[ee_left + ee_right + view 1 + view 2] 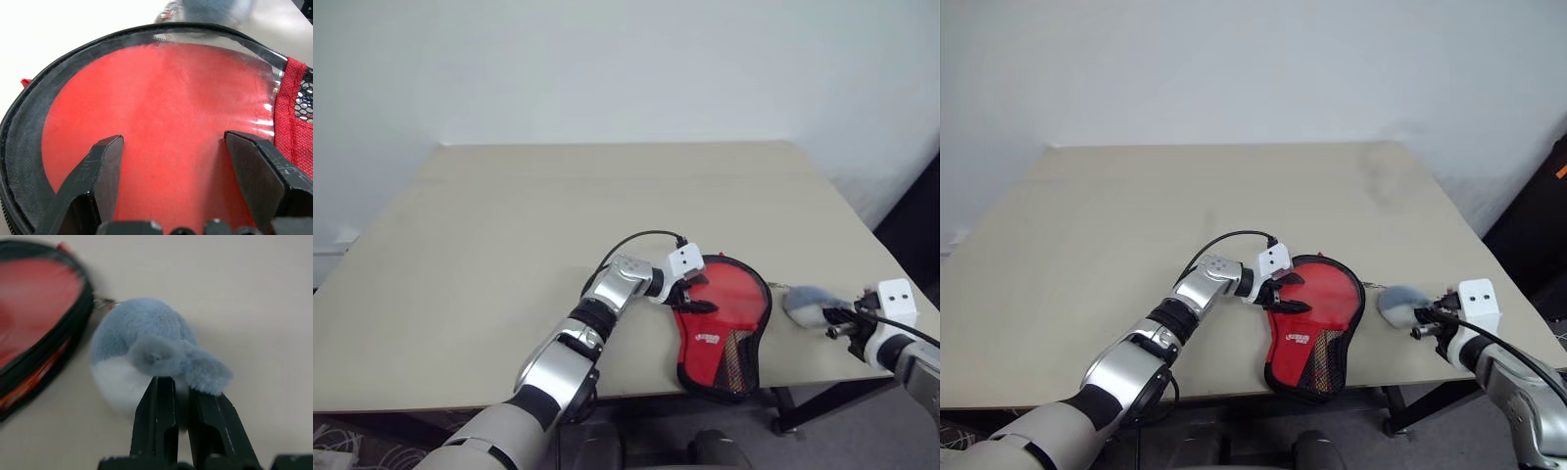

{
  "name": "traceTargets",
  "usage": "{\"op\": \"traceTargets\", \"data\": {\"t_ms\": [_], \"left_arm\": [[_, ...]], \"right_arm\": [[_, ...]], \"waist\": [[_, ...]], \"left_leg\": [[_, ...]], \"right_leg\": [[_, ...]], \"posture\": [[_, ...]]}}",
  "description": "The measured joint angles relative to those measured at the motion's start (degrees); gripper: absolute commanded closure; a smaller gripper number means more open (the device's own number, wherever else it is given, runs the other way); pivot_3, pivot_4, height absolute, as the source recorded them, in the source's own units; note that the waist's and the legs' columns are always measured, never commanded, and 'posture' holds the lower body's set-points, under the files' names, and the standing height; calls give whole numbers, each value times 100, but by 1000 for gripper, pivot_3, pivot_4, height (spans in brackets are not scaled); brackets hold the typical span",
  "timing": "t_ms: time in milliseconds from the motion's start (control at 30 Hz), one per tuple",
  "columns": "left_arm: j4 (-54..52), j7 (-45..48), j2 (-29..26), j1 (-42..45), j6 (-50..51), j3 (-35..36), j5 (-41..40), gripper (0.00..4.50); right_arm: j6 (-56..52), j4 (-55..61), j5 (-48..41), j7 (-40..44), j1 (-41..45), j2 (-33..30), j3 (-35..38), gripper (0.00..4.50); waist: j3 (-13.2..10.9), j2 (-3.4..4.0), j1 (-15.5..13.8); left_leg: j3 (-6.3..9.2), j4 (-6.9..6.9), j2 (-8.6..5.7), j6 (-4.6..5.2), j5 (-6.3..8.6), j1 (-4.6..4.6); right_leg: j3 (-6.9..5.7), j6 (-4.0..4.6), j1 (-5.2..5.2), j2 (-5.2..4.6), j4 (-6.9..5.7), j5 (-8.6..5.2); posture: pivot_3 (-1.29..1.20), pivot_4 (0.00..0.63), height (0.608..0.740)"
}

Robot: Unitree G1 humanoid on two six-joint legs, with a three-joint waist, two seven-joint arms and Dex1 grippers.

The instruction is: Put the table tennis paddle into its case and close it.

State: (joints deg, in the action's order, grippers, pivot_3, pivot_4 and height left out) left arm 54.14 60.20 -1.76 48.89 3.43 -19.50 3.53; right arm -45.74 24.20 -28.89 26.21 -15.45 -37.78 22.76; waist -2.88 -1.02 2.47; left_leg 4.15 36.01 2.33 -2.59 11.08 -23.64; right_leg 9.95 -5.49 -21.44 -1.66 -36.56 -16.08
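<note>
Lying handle-end toward the table's near edge, case [722, 328] — left fingers [93, 181] spread, right fingers [156, 421] pinching plush charm [146, 352]

my black fingers [93, 186] hard matt plastic, scuffed, the paddle [156, 127] smooth red rubber with faint sheen, the case [729, 357] woven red cloth, dark mesh, fluffy grey-white plush charm [146, 352], matt beige table [509, 225]
</note>
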Motion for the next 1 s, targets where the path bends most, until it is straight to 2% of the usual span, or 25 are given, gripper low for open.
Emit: {"op": "traceTargets", "data": {"t_ms": [233,500,1000], "left_arm": [[36,21,30,-2,-11,1,4,917],[150,-122,203,-14,-11,40,16,917],[353,-333,395,24,-19,59,22,917]], "right_arm": [[114,770,-80,451,-1064,-18,393,4487],[643,1936,-84,1160,-2916,31,497,4487],[1341,2686,391,1987,-4644,-108,196,4487]], "waist": [[6,-18,-1],[28,-34,-90],[58,-71,-131]], "left_leg": [[-4,0,-13,10,5,0],[-4,2,-16,15,9,4],[-8,18,-14,19,12,7]], "right_leg": [[-1,-10,2,-21,2,-6],[-3,-14,11,-30,10,-10],[-18,-15,25,-55,12,-10]], "posture": [[0,0,740],[0,0,740],[0,0,740]]}}
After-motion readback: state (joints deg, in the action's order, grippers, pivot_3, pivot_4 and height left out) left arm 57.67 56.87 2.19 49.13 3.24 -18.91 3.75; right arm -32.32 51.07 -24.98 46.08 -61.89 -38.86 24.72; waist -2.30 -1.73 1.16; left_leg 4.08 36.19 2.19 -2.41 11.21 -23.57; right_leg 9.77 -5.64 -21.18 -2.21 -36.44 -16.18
